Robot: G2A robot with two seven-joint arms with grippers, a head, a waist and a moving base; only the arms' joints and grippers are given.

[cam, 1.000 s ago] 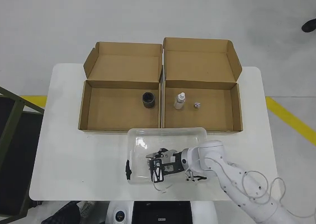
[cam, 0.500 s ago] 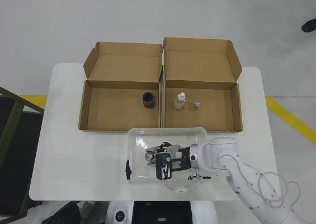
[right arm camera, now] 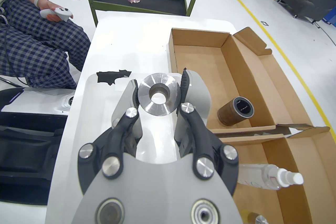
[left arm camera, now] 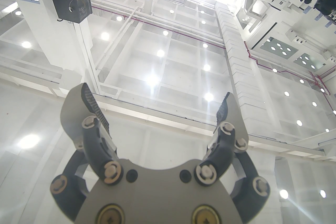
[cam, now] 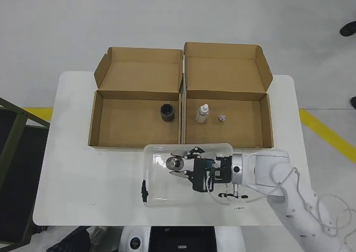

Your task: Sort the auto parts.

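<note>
Right pincer (right arm camera: 159, 96) clenched on a silver metal ring (right arm camera: 159, 104) over the clear tray (cam: 155, 192).

I hold the ring between both fingers, its bore facing my wrist camera, above the tray's half nearest the two open boxes. The first carton (cam: 124, 126) holds a dark cylindrical sleeve (cam: 167, 112). The second carton (cam: 247, 129) holds a small spray bottle (cam: 201, 113) and a tiny metal piece (cam: 222, 118). My left pincer (left arm camera: 155, 101) points at the ceiling, fingers spread wide.
</note>
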